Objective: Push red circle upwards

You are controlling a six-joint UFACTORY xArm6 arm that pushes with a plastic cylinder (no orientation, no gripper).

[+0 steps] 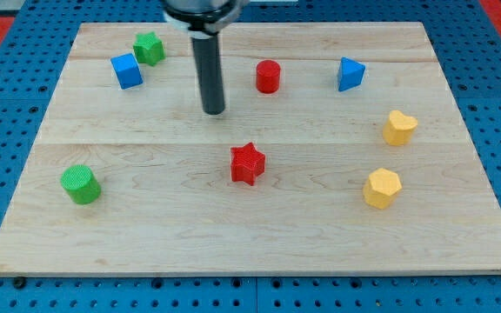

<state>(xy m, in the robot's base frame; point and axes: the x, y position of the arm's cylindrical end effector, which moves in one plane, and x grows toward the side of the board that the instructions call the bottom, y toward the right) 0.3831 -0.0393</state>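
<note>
The red circle [268, 76] is a short red cylinder near the view's top, just right of centre. My tip [214, 111] rests on the board to the lower left of the red circle, apart from it. A red star [248, 163] lies below and to the right of my tip, near the board's middle.
A green star-shaped block [149, 48] and a blue cube [127, 70] sit at the top left. A blue triangle [350, 74] is at the top right. A yellow heart [399, 127] and a yellow hexagon [382, 188] are at the right. A green circle [81, 184] is at the lower left.
</note>
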